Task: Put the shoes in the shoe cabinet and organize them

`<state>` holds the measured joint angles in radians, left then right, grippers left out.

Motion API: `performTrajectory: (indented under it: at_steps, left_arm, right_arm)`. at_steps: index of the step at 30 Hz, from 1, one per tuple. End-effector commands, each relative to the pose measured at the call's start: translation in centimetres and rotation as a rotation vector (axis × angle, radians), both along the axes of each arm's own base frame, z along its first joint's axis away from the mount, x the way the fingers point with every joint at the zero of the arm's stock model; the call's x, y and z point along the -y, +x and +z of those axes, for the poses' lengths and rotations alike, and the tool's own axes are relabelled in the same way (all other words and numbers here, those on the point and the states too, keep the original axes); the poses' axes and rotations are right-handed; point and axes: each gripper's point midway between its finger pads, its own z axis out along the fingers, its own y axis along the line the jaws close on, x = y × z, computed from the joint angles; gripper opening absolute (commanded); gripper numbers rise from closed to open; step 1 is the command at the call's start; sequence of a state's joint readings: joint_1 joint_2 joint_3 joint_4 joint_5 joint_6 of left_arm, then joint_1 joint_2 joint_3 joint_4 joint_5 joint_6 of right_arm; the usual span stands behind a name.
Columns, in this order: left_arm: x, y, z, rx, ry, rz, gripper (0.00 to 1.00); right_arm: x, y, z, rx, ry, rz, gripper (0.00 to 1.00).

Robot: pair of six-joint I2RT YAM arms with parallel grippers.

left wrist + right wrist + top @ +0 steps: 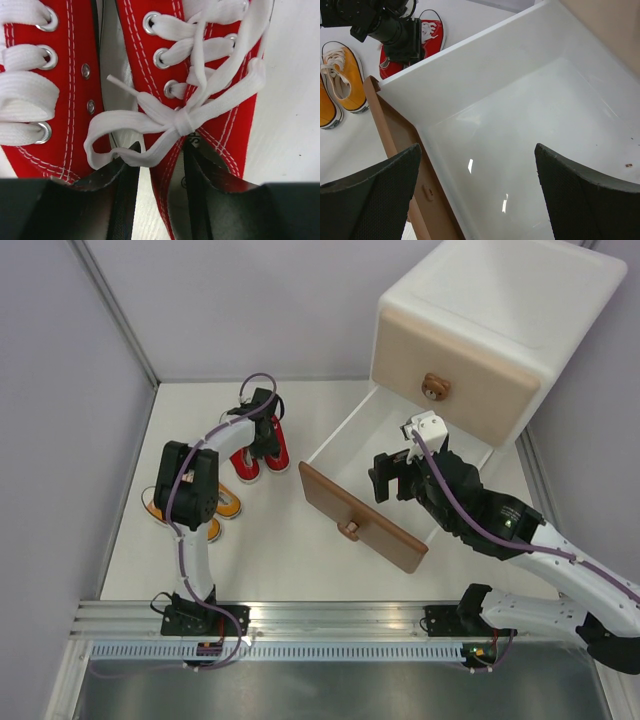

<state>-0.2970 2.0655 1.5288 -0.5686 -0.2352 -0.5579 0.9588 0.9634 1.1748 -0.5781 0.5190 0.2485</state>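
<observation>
Black fingers point(120, 200) of the left claw point(161, 150) stand half-narrowed astride the inner side wall of one red sneaker point(200, 75). One finger sits in the gap between the two red shoes and the other inside the shoe's opening. Whether they already pinch the canvas cannot be told. A white lace bow point(175, 122) lies across the fingertips. The second red sneaker point(45, 80) lies just beside the first, side by side. Seen from above, the red pair point(262, 455) rests on the white desk point(280, 550) near its far edge, left of centre. The orange pair point(222, 504) lies nearer the left edge, partly hidden under the left arm.

The right claw point(477, 200) is spread wide and holds nothing. It hangs over the white tray of the lower drawer point(530, 110), which stands open with nothing in it. The drawer's brown front point(360, 515) faces the near edge of the desk. The shoe cabinet point(500, 310) occupies the far right corner. Its beige upper drawer point(455, 365) is closed and carries a bear-head knob point(434, 387). All four shoes are on the desk, well apart from the cabinet.
</observation>
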Motion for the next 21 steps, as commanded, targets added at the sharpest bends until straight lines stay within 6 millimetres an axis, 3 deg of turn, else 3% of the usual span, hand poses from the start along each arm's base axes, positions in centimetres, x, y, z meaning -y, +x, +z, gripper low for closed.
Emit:
performTrajectory:
  at_steps: [1, 2, 3, 4, 7, 13, 14, 21]
  left_arm:
    - [0.7, 1.4, 0.0, 0.031, -0.024, 0.035, 0.45]
    - [0.7, 1.3, -0.2, 0.026, -0.027, 0.031, 0.42]
    - [0.8, 1.4, -0.1, 0.029, -0.031, 0.026, 0.26]
    - [0.9, 1.4, 0.1, 0.034, -0.033, 0.021, 0.18]
    - [0.9, 1.5, 1.7, 0.063, -0.034, 0.003, 0.03]
    - [0.7, 2.3, 8.0, 0.198, -0.011, -0.039, 0.02]
    - [0.7, 2.3, 10.1, 0.242, -0.003, -0.05, 0.02]
    - [1.3, 1.4, 18.0, 0.405, -0.004, -0.114, 0.02]
  right_arm:
    - [0.2, 0.1, 1.2, 0.043, 0.024, 0.005, 0.98]
    - [0.3, 0.1, 1.2, 0.045, 0.019, 0.005, 0.98]
    - [0.4, 0.0, 1.3, 0.05, 0.022, 0.002, 0.98]
    - [0.5, 0.0, 1.3, 0.05, 0.021, 0.004, 0.98]
    - [0.8, -0.2, 1.6, 0.058, 0.027, 0.0, 0.98]
    - [1.5, -0.6, 1.9, 0.068, 0.039, -0.001, 0.98]
    - [1.5, -0.7, 2.1, 0.069, 0.043, 0.0, 0.98]
    - [2.7, -1.6, 3.2, 0.094, 0.091, 0.003, 0.98]
